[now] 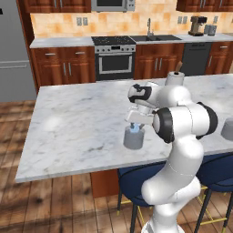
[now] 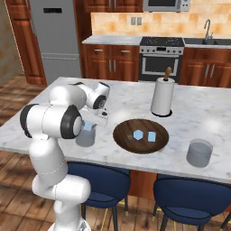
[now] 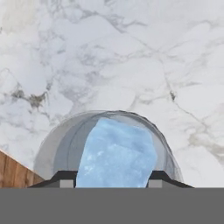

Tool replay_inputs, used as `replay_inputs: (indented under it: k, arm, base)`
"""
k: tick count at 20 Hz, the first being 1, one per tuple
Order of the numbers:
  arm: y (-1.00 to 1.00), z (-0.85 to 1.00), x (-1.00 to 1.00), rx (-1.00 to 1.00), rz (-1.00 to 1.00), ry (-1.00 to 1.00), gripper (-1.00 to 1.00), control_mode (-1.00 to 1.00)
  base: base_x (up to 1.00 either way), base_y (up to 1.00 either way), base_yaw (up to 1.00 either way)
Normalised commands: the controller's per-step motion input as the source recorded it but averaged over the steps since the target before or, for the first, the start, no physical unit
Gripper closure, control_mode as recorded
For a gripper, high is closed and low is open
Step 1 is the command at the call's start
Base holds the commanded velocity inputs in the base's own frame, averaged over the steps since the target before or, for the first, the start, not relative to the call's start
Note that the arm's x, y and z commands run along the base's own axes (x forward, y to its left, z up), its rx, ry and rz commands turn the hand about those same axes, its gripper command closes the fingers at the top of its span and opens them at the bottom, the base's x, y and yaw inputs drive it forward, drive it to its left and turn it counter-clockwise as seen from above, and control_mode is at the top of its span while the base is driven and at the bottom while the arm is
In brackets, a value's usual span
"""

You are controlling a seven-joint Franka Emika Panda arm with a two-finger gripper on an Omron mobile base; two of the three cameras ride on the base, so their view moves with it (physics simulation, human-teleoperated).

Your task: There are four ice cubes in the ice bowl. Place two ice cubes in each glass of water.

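1. Right up against the hand camera sits a pale-blue translucent ice cube [image 3: 117,153], pinched between the two small dark finger tips [image 3: 65,178], which are spread just to the cube's width and touch it on both sides.
2. Under the cube is the mouth of a short translucent grey-blue glass tumbler [image 3: 61,140], so the gripper [image 1: 135,125] hangs straight over that glass [image 1: 134,138], which stands near the front edge of the white marble island counter [image 1: 73,123].
3. From the right base view, the white arm's big elbow covers part of that glass [image 2: 85,135], so you can't really see the fingers there.
4. Just beside it is the wide shallow dark-brown wooden bowl [image 2: 140,136], with two more pale-blue cubes inside, one [image 2: 138,134] and another [image 2: 152,136], lying near each other but apart.
5. A second grey-blue tumbler [image 2: 199,153] stands well apart on the far side of the bowl, close to the counter's front edge.
6. Behind the bowl there's a white paper-towel roll on a wooden-topped holder [image 2: 163,96], upright.
7. Blue padded stools [image 2: 101,182] are tucked under the counter edge.
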Motion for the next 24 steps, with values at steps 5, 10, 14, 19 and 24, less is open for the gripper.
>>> replay_inputs:
  k: [5,10,14,19,24]
  arm:
    - [0.06,0.01,-0.26,0.00,0.00,-0.07,1.00,-1.00]
    - [0.11,0.00,-0.50,-0.01,0.00,-0.06,1.00,-1.00]
    - [0.14,0.01,-0.29,-0.02,0.00,-0.05,-1.00,-1.00]
    - [0.00,0.03,0.18,0.00,0.00,0.00,-1.00,-1.00]
    - [0.00,0.19,0.41,0.00,0.00,0.00,-1.00,-1.00]
  base:
    - [0.00,0.00,0.00]
    - [0.00,0.00,0.00]
    - [0.00,0.00,0.00]
    - [0.00,0.00,0.00]
    - [0.00,0.00,0.00]
